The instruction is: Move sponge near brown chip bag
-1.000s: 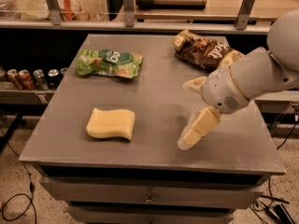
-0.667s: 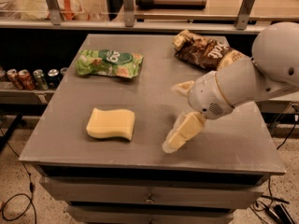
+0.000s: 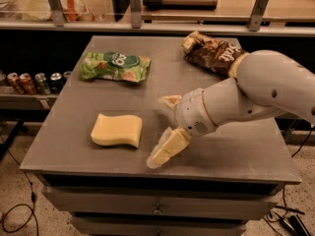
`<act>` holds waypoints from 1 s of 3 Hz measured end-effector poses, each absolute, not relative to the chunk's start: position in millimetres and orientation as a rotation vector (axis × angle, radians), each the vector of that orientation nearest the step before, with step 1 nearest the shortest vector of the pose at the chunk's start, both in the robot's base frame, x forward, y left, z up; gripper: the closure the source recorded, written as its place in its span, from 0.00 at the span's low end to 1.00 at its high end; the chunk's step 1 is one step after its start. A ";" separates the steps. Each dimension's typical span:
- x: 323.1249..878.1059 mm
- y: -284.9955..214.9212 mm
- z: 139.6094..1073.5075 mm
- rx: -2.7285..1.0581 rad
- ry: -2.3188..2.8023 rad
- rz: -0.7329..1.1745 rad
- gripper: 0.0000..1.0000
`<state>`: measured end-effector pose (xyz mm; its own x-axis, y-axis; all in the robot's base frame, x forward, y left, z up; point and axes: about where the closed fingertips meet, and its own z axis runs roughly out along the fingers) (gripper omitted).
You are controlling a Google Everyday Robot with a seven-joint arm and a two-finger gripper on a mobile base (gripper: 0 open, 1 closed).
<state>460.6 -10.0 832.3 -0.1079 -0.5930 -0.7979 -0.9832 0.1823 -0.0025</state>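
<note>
The gripper (image 3: pixel 158 131) is at lower centre of the frame, its fingers spread wide and holding nothing. The sponge (image 3: pixel 116 130) lies just left of it on the grey table (image 3: pixel 74 146). The brown chip bag (image 3: pixel 212 53) lies at upper right.

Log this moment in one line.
claw: open, beside sponge, not touching | sponge: flat on table | brown chip bag: far side, partly behind arm

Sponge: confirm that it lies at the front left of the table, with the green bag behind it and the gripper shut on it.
Not right. The gripper is not shut on the sponge: the camera view shows it open, to the right of the sponge and apart from it. The rest stands: the sponge lies at the front left of the table, with the green bag behind it.
</note>
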 end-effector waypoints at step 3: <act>464.0 31.3 825.5 -1.487 1.652 0.837 0.00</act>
